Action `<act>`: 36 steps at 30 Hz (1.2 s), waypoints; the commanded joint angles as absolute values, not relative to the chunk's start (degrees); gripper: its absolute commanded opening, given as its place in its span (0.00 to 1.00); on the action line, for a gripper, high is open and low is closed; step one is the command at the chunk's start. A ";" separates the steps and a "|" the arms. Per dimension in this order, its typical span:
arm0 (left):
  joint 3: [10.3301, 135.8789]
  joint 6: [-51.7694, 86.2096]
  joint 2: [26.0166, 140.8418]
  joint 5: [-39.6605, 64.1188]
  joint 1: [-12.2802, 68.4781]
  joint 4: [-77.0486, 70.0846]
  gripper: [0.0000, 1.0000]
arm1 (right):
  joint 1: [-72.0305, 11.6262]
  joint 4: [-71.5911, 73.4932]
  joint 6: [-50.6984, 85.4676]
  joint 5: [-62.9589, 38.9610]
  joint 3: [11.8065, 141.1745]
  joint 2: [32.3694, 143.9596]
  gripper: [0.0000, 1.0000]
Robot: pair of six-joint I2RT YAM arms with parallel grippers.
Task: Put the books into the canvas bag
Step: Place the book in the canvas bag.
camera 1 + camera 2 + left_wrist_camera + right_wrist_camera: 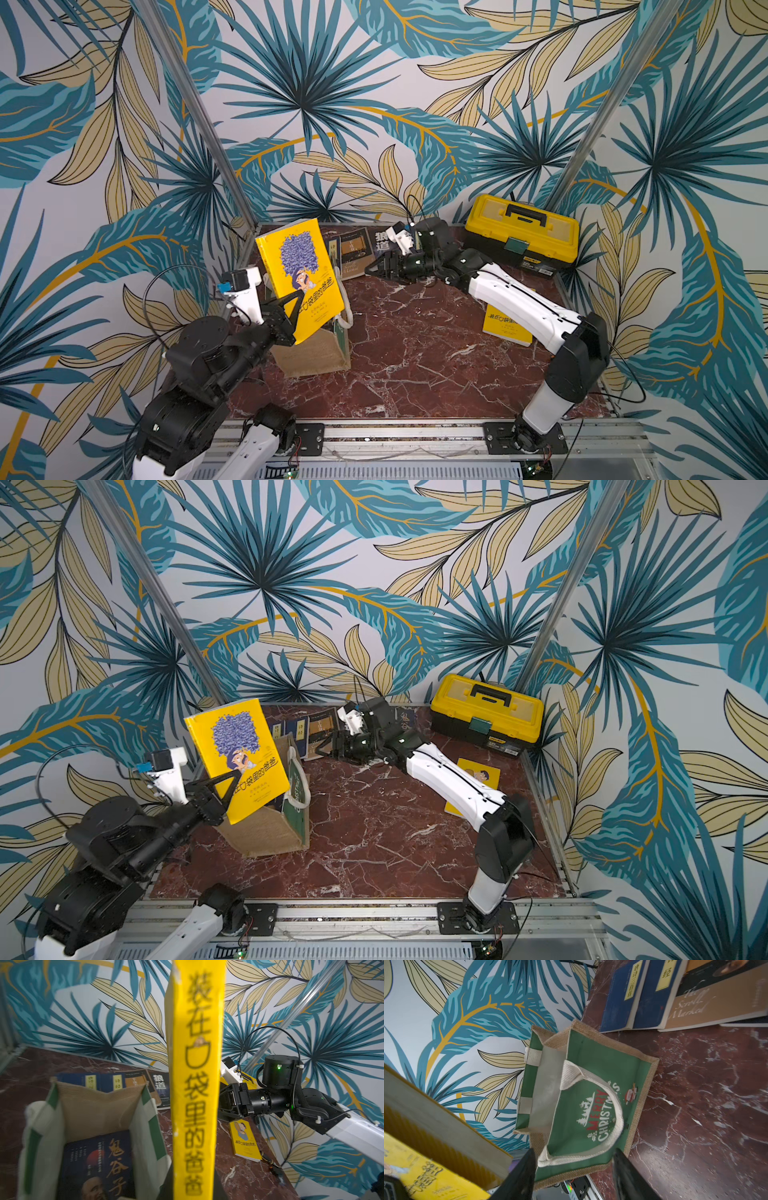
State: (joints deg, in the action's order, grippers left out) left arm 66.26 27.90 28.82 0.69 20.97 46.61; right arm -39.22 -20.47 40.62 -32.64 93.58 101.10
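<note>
Your count, from the near edge back: one boxy tan burlap canvas bag [316, 357] with green-and-white side panels stands upright left of centre. One dark paperback with orange characters [99, 1163] lies flat on its floor. There are two bright yellow paperbacks, one raised [299, 270] just above the bag and one [505, 328] flat on the red-brown marble tabletop [415, 374] beneath your right arm [519, 303]. Along the back wall lie a navy paperback with a yellow title strip [618, 997], a second navy paperback [654, 991], a brown-and-black paperback [706, 1001] and a black paperback with white characters [161, 1086], overlapping side by side. A further dark cover [405, 719] shows behind the right wrist, and the arm may hide more. One yellow-and-black plastic toolbox [521, 235] sits closed in the far right corner.

The near and middle marble lies bare between the bag and the right arm. The bag's mouth gapes open, one white handle drooping over its green side.

Your left gripper [296, 305] reaches up from the near left and is clamped on the raised book's lower edge, with the cover tilted toward the top cameras. Your right arm stretches well above the table toward the back row. Your right gripper [374, 268] has its fingers spread with nothing between them, its tips near that row's front edge and facing the bag.
</note>
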 commanded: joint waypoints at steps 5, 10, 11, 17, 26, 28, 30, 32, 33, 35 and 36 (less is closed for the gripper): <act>68.11 19.84 21.82 -13.55 21.02 46.38 0.00 | -44.79 -22.68 40.21 -32.35 106.43 112.89 0.60; 68.98 17.69 21.55 -16.33 21.03 46.88 0.00 | -47.42 -31.65 36.56 -29.01 115.22 119.08 0.59; 69.29 17.52 22.11 -16.34 21.03 46.90 0.00 | -47.46 -32.47 36.34 -28.32 115.40 119.31 0.59; 70.64 16.95 28.89 -14.28 21.04 46.85 0.00 | -47.54 -34.14 34.66 -25.62 114.17 118.13 0.37; 71.99 16.15 42.95 -9.32 21.06 47.81 0.00 | -47.54 -36.03 32.56 -23.53 113.91 116.74 0.01; 71.68 16.83 45.03 -9.20 20.97 49.30 0.00 | -47.55 -36.10 32.26 -22.84 113.82 116.10 0.00; 71.28 17.74 46.87 -7.71 21.01 50.86 0.00 | -47.54 -36.22 31.82 -21.80 113.60 115.38 0.00; 71.17 19.04 48.42 -6.08 21.00 52.84 0.00 | -47.59 -36.13 31.34 -20.38 113.27 114.40 0.00; 71.34 19.42 49.04 -5.56 20.98 53.86 0.00 | -47.59 -36.19 31.21 -19.77 113.14 113.99 0.00; 71.87 20.36 49.99 -4.67 21.06 55.93 0.00 | -47.72 -35.90 30.93 -18.56 112.64 113.17 0.00; 72.02 20.61 50.16 -4.22 21.08 56.55 0.00 | -47.68 -35.73 30.85 -18.27 112.44 112.94 0.00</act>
